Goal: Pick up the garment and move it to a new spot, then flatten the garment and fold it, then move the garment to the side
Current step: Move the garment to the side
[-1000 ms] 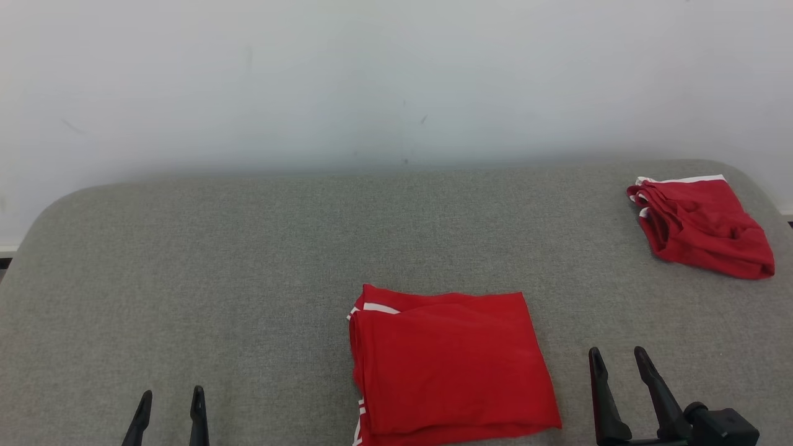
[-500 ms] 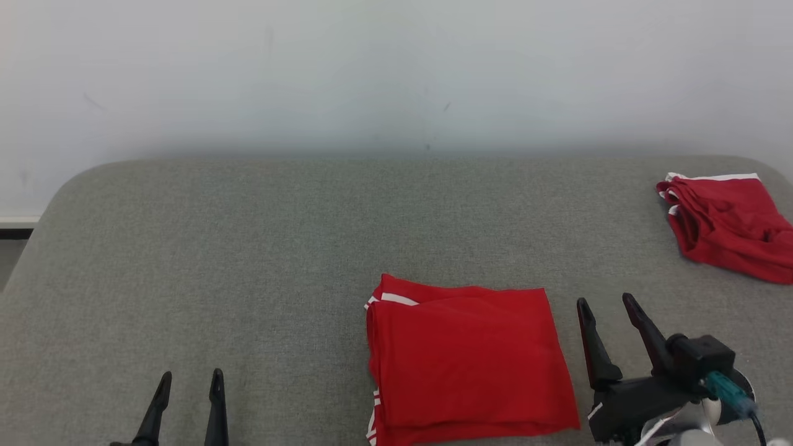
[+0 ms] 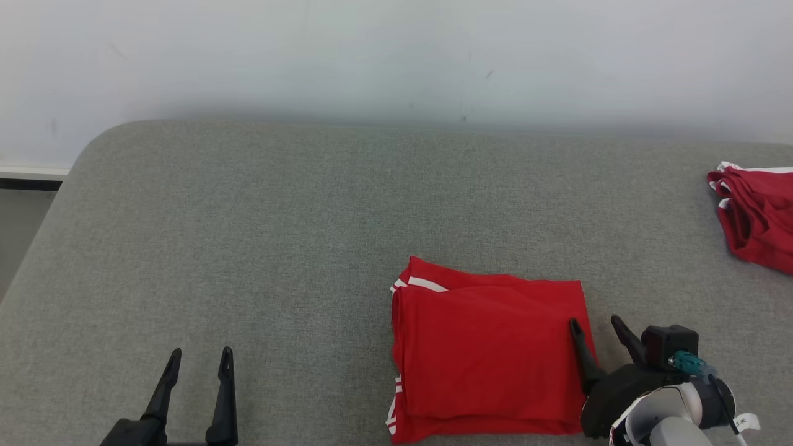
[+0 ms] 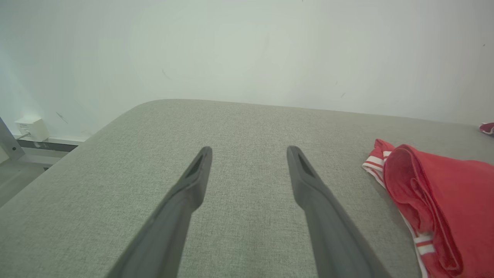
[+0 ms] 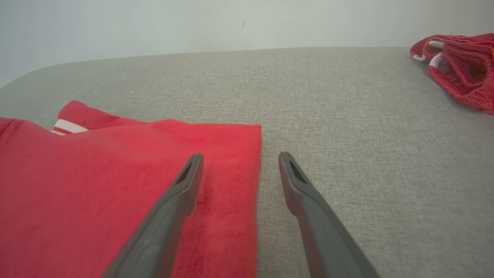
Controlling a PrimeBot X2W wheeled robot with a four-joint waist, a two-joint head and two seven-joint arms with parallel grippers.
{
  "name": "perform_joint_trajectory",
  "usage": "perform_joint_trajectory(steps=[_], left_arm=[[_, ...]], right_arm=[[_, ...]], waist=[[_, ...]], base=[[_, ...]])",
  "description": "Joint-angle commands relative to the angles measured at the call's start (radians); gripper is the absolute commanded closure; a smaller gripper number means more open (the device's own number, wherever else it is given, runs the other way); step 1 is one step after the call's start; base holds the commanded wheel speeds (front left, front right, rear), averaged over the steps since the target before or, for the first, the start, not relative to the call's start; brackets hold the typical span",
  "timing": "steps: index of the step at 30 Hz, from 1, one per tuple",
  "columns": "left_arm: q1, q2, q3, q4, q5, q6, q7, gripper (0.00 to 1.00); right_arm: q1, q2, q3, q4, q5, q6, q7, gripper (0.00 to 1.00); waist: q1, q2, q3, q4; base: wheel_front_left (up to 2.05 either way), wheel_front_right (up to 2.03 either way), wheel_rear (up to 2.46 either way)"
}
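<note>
A folded red garment (image 3: pixel 489 353) with white trim lies flat on the grey padded surface (image 3: pixel 279 235), near its front edge and right of centre. My right gripper (image 3: pixel 595 322) stands open over the garment's right edge: one finger above the red cloth, the other above bare fabric, as the right wrist view shows with the garment (image 5: pixel 115 193) under the gripper (image 5: pixel 239 156). My left gripper (image 3: pixel 201 353) is open and empty at the lower left, well clear of the garment (image 4: pixel 444 208); its own view shows the gripper (image 4: pixel 249 148) over bare grey surface.
A second red garment (image 3: pixel 759 220), folded and rumpled, lies at the far right edge of the surface, also seen as a red heap (image 5: pixel 459 65). A pale wall (image 3: pixel 396 56) backs the surface. The rounded left corner drops to the floor (image 3: pixel 18 229).
The camera has turned, shifting the whole picture. My right gripper has come in leftwards and now straddles the garment's right edge. Both grippers remain open.
</note>
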Motion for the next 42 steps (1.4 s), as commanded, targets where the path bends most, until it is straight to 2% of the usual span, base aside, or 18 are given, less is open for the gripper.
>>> perform_joint_trajectory(steps=[1,9,14,15,16,17,24,29,39,42], left_arm=[[-0.013,0.005,0.001,0.002,-0.003,0.001,-0.003,0.0],[-0.027,0.008,0.001,0.007,-0.008,0.001,-0.003,0.0],[-0.034,0.007,-0.002,0.01,-0.006,0.001,-0.003,0.0],[-0.033,0.007,-0.001,0.01,-0.007,0.001,-0.003,0.0],[-0.032,0.007,0.0,0.009,-0.007,0.001,-0.003,0.0],[-0.031,0.007,0.003,0.007,-0.008,0.001,-0.003,0.0],[-0.031,0.004,0.013,-0.001,-0.015,0.001,-0.003,0.0],[-0.055,0.005,0.007,-0.011,-0.022,0.001,-0.003,0.0],[-0.125,0.043,-0.025,-0.04,-0.04,0.001,-0.003,0.0],[-0.162,0.071,-0.049,-0.057,-0.043,0.001,-0.003,0.0]], right_arm=[[-0.014,0.003,-0.01,0.026,-0.006,-0.003,0.001,0.0],[-0.079,0.028,-0.014,0.21,-0.02,-0.003,0.007,0.0],[-0.1,0.047,0.018,0.322,-0.011,-0.003,0.03,0.0],[-0.102,0.052,0.029,0.334,-0.002,-0.001,0.033,0.53],[-0.107,0.057,0.04,0.343,0.011,0.0,0.03,0.92],[-0.112,0.059,0.049,0.349,0.024,0.0,0.026,1.0],[-0.187,0.037,0.082,0.354,0.061,-0.002,0.011,1.0],[-0.288,-0.017,0.111,0.334,0.066,-0.002,0.006,1.0],[-0.522,-0.169,0.176,0.268,0.079,-0.002,0.052,1.0],[-0.602,-0.242,0.186,0.237,0.084,-0.002,0.073,1.0]], waist=[[0.0,-0.0001,0.004,0.003],[0.0,-0.0001,0.018,0.003],[0.0,-0.0001,0.019,0.008],[0.0,-0.0001,0.019,0.008],[0.0,-0.0001,0.02,0.008],[0.0,-0.0001,0.021,0.008],[0.0,-0.0001,0.05,-0.004],[0.0,-0.0001,0.094,-0.022],[0.0,-0.0001,0.249,-0.101],[0.0,-0.0001,0.316,-0.146]], base=[[0.0,0.0,0.0],[0.0,0.0,0.0],[0.0,0.0,0.0],[0.0,0.0,0.0],[0.0,0.0,0.0],[0.0,0.0,0.0],[0.0,0.0,0.0],[0.0,0.0,0.0],[0.0,0.0,0.0],[0.0,0.0,0.0]])
